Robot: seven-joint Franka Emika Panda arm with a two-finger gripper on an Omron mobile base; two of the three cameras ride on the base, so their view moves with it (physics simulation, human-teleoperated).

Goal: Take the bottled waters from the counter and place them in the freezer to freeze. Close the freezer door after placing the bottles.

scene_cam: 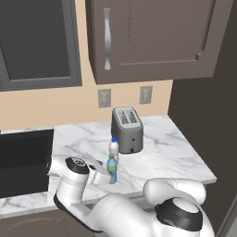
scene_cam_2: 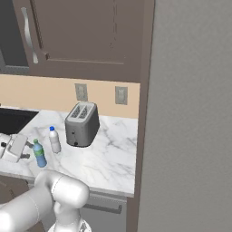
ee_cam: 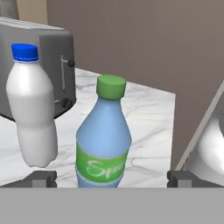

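The claw (ee_cam: 112,179) is spread wide just short of the blue bottle (ee_cam: 104,144) on the counter (scene_cam: 162,148); a crooked closing could tip it into the white bottle (ee_cam: 31,109) (just beside).

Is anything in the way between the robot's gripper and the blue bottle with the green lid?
No, nothing visible is in the way. The blue bottle stands right in front of the open gripper, in line with the gap between its fingertips. The white bottle and the toaster stand farther back on the counter, off to one side.
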